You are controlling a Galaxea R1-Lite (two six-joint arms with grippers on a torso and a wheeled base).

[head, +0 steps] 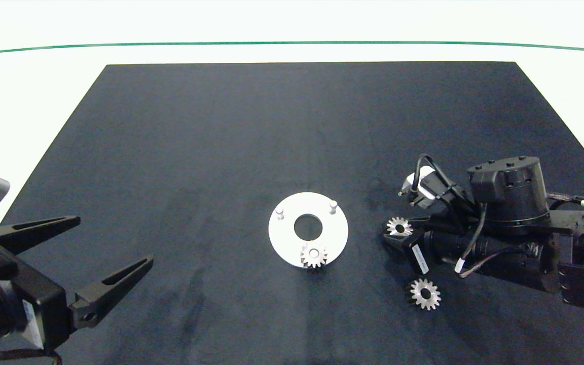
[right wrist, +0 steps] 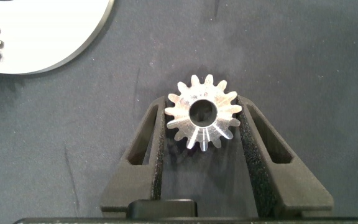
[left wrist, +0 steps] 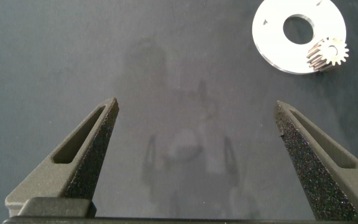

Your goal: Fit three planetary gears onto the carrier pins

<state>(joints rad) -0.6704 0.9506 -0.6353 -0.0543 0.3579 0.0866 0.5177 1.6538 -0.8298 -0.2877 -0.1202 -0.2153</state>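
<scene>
Silvery metal gears are the parts to be fitted: one gear (head: 314, 256) already sits on the peg of the white disc (head: 284, 238) that lies on the side toward the robot, while two bare pegs (head: 280, 213) (head: 332, 206) stand on the disc's far side. The right pincer (head: 398, 234) lies low on the dark mat (head: 221, 142), off to the disc's right, with the second gear (right wrist: 202, 113) between its two fingers; the fingers (right wrist: 157, 146) press against the teeth on opposite flanks, so the pincer appears clamped on this gear. The third gear (head: 425, 293) lies flat on the mat just beside the right pincer, on its near side, untouched. The left pincer (left wrist: 194, 146) hovers well apart from the disc, fingers spread wide with nothing between them. Handling judgement: each gear is small, rigid and probably dense for its size; the polished tooth tips offer little friction, so a grip across the outer diameter, with the finger pads bearing on opposing teeth, is the sound hold. Keep the centre hole unobstructed and level, since a tilted gear is likely to jam on a peg.
</scene>
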